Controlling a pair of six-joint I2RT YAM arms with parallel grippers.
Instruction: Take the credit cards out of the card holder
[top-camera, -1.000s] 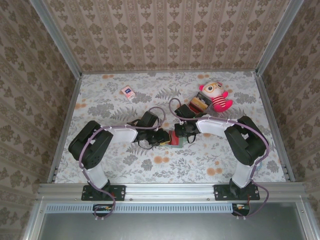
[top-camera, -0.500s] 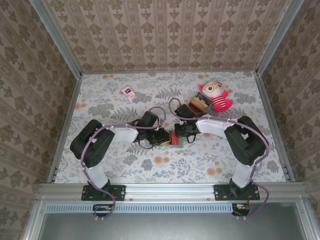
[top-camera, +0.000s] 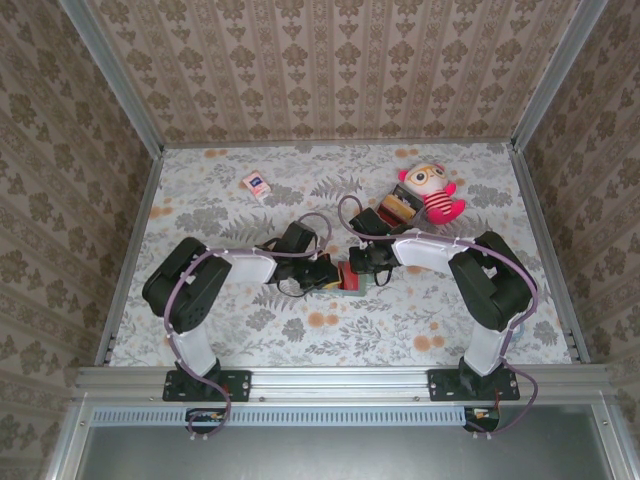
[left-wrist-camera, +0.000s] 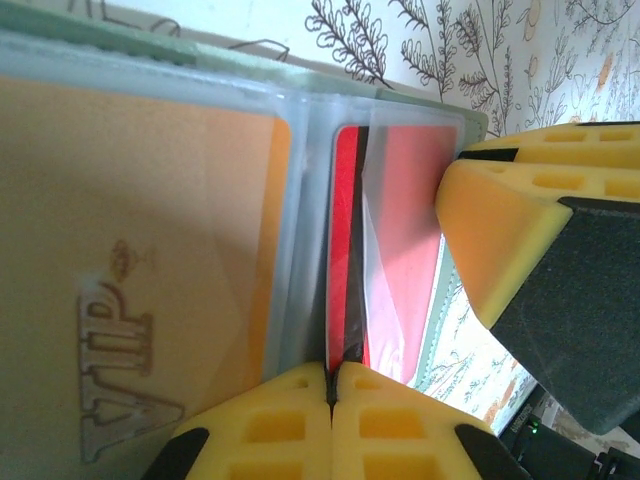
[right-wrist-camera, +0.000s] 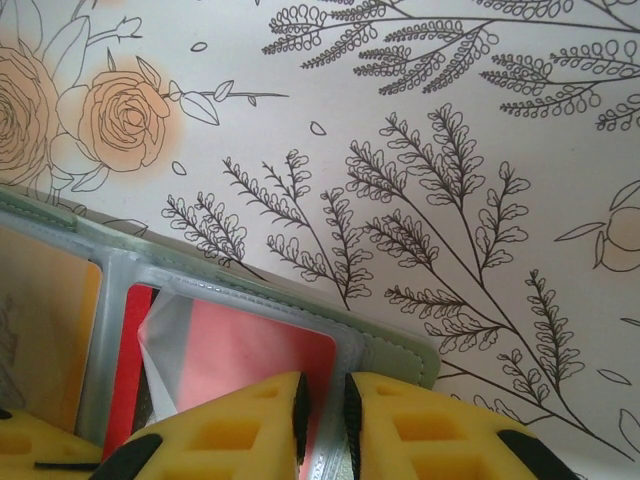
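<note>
From the overhead camera I see both arms reaching inward to the middle of the flower-printed counter (top-camera: 300, 340). Their tips meet there over the card holder (top-camera: 348, 277) — a small grey-green wallet lying open. Toward the far edge, a pink-and-white packet (top-camera: 257, 184) sits on the left. On the right is a plush doll (top-camera: 432, 193) with a stack of blocks (top-camera: 398, 207) just beside it.

Through the left wrist camera, the left fingers (left-wrist-camera: 310, 400) are pressed fully together on a thin layer standing up from the holder's red pocket. I cannot tell whether that layer is only the clear pocket film (left-wrist-camera: 385, 160) or the card's edge as well. The orange card (left-wrist-camera: 150, 220), printed "VIP", sits in the neighbouring pocket under cloudy film. The red card (left-wrist-camera: 405, 230) lies in its own pocket, with a bright strip of it bare where the film is lifted. One of the right fingers (left-wrist-camera: 495, 230) comes in from the right, touching the holder's edge next to the red card.

Through the right wrist camera, the right fingers (right-wrist-camera: 275, 405) are nearly closed — only a slit between them — and clamp the holder's outer rim at the red card's pocket. The film there curls up at one corner. Both cards are inside the holder.
</note>
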